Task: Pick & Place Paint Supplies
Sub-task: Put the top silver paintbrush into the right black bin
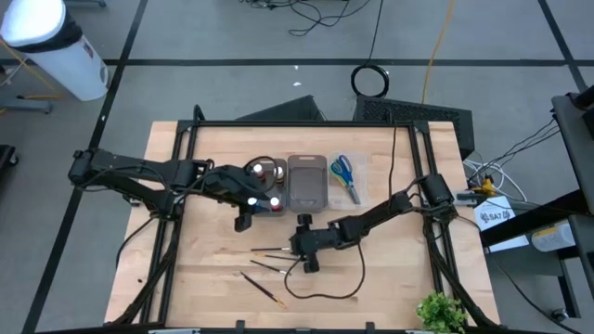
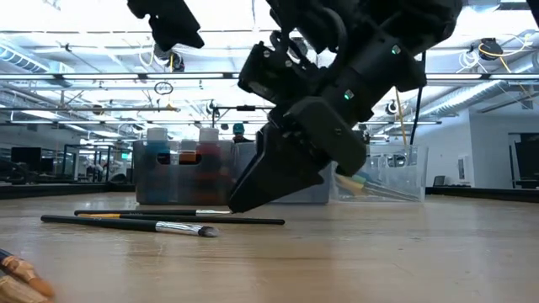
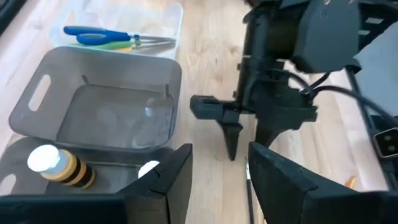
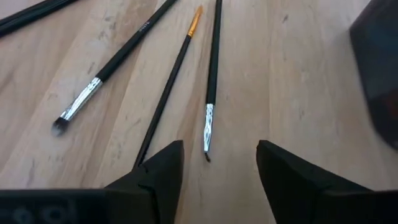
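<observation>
Several thin dark-handled brushes (image 4: pixel 211 74) lie flat on the wooden table (image 1: pixel 213 278) near its front middle. My right gripper (image 4: pixel 221 168) hangs low over them, open and slanting down. One brush's bristle tip (image 4: pixel 208 134) lies just ahead of the gap, untouched. My left gripper (image 3: pixel 221 180) is open, raised above the tray of paint bottles (image 3: pixel 59 167). Blue and green scissors (image 3: pixel 106 37) lie in the clear tray (image 1: pixel 345 176). In the low view, the right gripper (image 2: pixel 253 198) points down toward the brushes (image 2: pixel 160 220).
An empty grey tray (image 3: pixel 99 106) stands between the bottle tray and the clear tray. A black cable (image 1: pixel 343 278) curls on the table near the right arm. One more brush (image 1: pixel 262 286) lies closer to the front edge. A small plant (image 1: pixel 441 314) sits at the front right corner.
</observation>
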Robot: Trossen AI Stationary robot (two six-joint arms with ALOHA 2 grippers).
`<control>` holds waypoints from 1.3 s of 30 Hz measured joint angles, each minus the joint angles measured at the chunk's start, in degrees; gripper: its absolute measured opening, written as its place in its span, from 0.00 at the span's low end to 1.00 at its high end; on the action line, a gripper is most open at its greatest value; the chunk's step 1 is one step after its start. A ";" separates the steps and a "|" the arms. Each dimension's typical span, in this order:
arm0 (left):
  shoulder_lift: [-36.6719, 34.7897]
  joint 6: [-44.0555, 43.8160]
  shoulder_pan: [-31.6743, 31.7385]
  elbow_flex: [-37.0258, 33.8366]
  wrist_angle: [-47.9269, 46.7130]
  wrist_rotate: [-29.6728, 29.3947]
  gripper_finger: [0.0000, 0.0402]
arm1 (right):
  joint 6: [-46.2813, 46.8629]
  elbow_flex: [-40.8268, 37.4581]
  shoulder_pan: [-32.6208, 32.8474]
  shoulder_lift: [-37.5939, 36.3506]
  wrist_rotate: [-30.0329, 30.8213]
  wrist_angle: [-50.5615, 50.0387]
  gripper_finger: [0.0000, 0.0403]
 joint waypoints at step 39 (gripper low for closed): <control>0.09 1.01 0.02 -0.07 20.57 -4.77 0.47 | -0.07 -0.78 -0.97 4.13 1.35 2.34 0.02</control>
